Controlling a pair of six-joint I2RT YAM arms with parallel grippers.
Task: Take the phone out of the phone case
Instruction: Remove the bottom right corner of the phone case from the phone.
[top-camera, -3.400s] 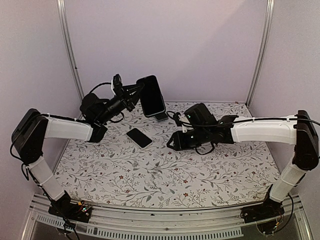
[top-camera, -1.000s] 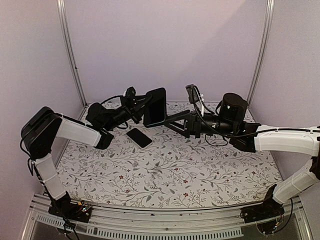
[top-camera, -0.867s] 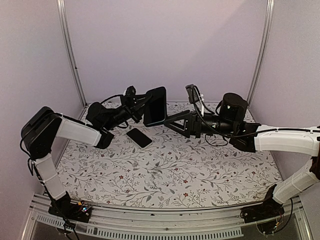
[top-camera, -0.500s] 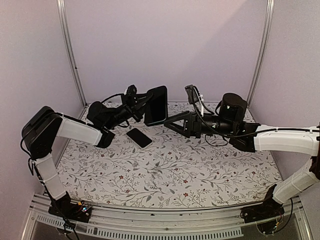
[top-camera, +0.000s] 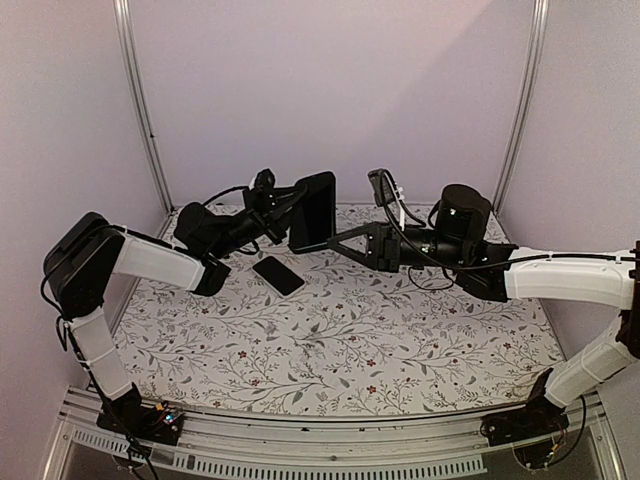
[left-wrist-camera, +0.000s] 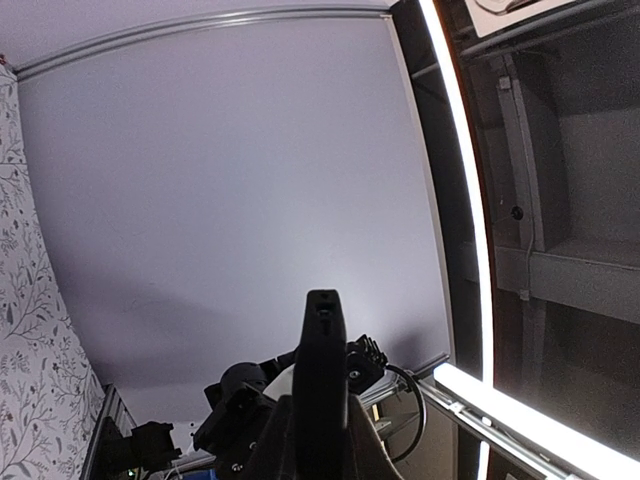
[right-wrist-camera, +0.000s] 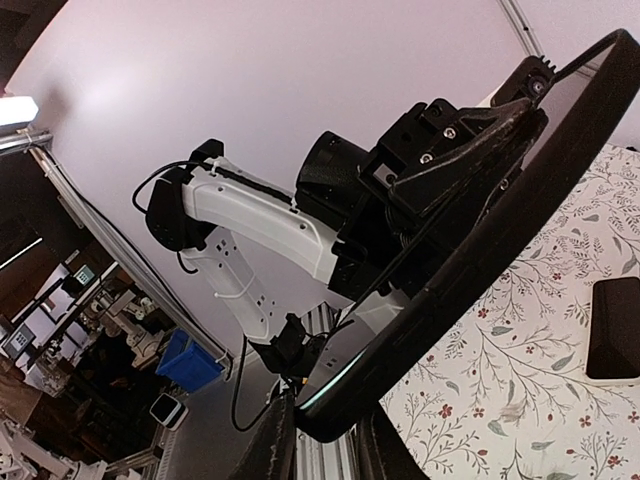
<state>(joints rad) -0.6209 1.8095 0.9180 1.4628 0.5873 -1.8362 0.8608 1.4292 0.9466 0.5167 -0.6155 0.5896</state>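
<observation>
1. The left gripper (top-camera: 292, 204) is clamped on the left edge of the cased phone (top-camera: 312, 212). In the left wrist view the device stands edge-on between the fingers.
2. The cased phone is dark and slab-shaped. It is held on edge in the air above the rear of the table (top-camera: 400, 340), with a glossy face turned toward the right arm. The seam between phone and case cannot be made out.
3. The right gripper (top-camera: 335, 240) is closing on the device's lower right corner, one finger at each face.
4. A second phone (top-camera: 279, 275), small and dark, lies flat on the table. It is below the held device and slightly to its left, apart from both grippers.
5. The table has a floral-patterned cover.
</observation>
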